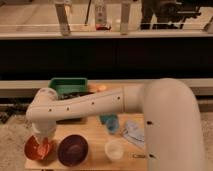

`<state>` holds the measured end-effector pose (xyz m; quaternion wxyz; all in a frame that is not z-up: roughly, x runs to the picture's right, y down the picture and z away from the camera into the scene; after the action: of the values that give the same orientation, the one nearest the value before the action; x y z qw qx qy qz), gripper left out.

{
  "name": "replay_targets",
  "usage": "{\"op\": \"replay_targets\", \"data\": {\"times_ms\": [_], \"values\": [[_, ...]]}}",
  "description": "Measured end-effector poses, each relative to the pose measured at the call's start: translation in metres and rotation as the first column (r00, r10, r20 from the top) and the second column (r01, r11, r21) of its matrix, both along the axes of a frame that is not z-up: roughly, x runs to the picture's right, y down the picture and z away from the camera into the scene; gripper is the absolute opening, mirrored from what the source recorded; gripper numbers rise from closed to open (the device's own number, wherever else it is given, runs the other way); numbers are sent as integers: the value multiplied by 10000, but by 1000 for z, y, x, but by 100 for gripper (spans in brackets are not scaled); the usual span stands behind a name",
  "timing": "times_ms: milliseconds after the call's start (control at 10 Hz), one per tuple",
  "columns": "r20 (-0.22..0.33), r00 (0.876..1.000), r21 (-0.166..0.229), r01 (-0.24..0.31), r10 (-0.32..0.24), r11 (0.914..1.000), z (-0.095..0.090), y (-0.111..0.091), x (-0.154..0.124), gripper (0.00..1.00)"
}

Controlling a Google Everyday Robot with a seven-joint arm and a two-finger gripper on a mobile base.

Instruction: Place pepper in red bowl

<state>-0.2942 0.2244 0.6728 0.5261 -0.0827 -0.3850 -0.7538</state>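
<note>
The red bowl [36, 150] stands at the front left corner of the wooden table. My gripper [41, 142] hangs from the white arm's wrist above this bowl and is shut. A small red-orange bit at its tip is the pepper [42, 145], hard to tell apart from the bowl's inside. The arm [90, 106] reaches across the table from the right and hides much of the middle.
A dark purple bowl [73, 149] sits right beside the red bowl. A small white cup [114, 148] stands further right. A green tray [68, 84] and a pale orange object [100, 88] lie at the back. A teal item [110, 122] and a bluish cloth [134, 131] are mid-table.
</note>
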Motion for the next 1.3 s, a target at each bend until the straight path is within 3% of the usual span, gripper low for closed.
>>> {"op": "replay_targets", "data": {"times_ms": [200,300,600,900,1000,1300], "values": [[-70,9995,-93,302,-303,9995,7,8,-15,3],[-140,9988,-215,459,-462,9987,10,13,-22,11],[-352,9966,-411,730,-745,9965,11,24,-31,43],[-436,9972,-594,579,-605,9966,16,20,-38,73],[-421,9976,-660,519,-548,9965,19,16,-40,78],[-168,9985,-1054,495,-515,9932,23,12,-43,80]]}}
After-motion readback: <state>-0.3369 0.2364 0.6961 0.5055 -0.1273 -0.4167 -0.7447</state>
